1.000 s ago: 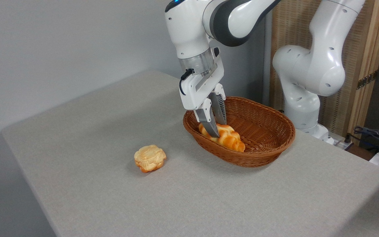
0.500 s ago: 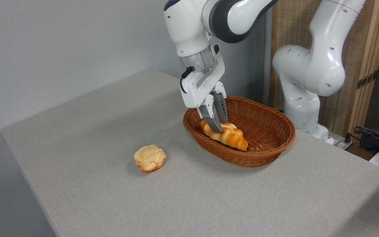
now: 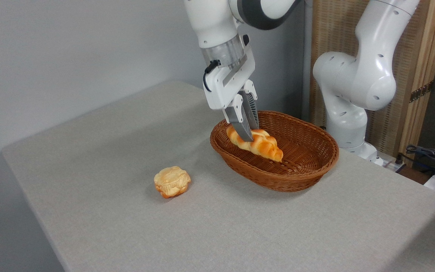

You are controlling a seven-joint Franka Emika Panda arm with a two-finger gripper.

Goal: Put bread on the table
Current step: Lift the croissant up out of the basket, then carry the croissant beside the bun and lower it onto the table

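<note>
Tool (image 3: 250, 134) on one bread (image 3: 256, 143)

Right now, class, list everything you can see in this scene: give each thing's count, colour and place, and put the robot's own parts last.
Braided bread: one, golden-orange with lighter ridges, gripped near its left end and tilted inside the basket, right end lower.
Basket: one, brown wicker, oval, on the table right of centre.
Small bun: one, pale yellow-orange, flower-shaped, on the table left of the basket, apart from it.
Table: one, light grey-beige cloth surface, filling most of the view.
Slatted wooden screen: one, light brown, behind the robot at right.
Cables: dark, at the right edge past the table.
Robot arm: one, white with grey joints, base behind the basket.
Gripper: one, white with grey fingers, shut on the bread.
</note>
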